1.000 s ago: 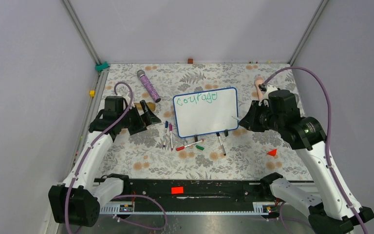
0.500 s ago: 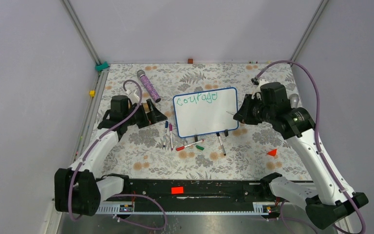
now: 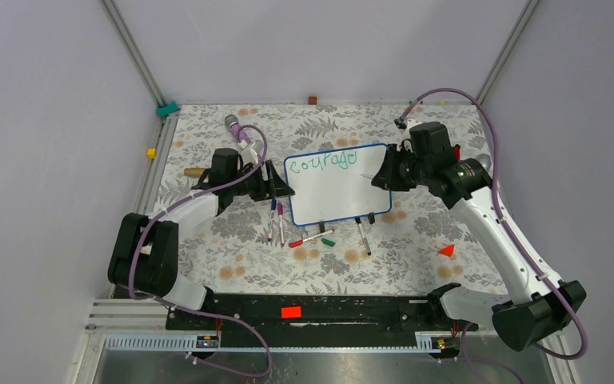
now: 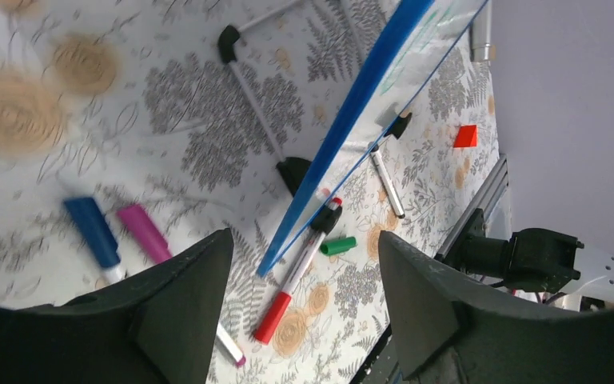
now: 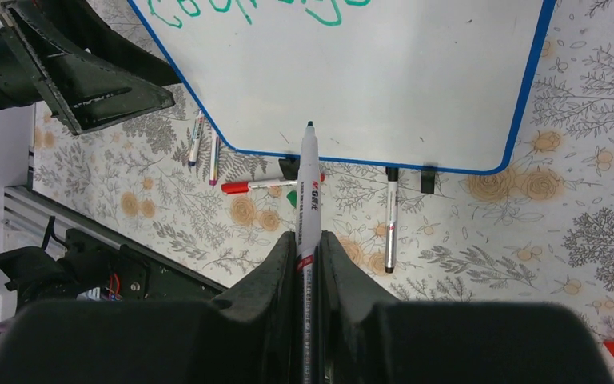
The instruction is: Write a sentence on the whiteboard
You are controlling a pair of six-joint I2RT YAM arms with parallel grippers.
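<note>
board: The board [image 3: 340,192] is propped at a tilt on its two black feet [image 5: 427,178] in the middle of the table [image 3: 216,256], with the written face turned towards the arms.
sentence: Of the sentence [image 3: 328,161], only "courage" is seen, in green along the top edge. The white below it is bare, so the rest is judged not yet written.
right gripper: The right gripper [image 5: 309,240] is pressed together on a marker [image 5: 308,180]. The marker is held in line with the fingers, cap off, its tip aimed at the board's bare middle. Whether the tip touches cannot be told.
left gripper: The left gripper [image 3: 281,184] is spread, with nothing held, just beside the board's left edge. In the wrist view the blue frame is seen ahead between the fingers.
step: A brace on the left edge is judged to be in preparation for the next word.
how: The frame is best pinched or backed firmly before any stroke is made. The tip should then be carried up and left, to start under "courage". Light pressure is advised, since the board is carried on two small feet only.
risk: Loose pens [image 3: 312,238] lie at the board's foot and could be knocked if the board is pushed.
</note>
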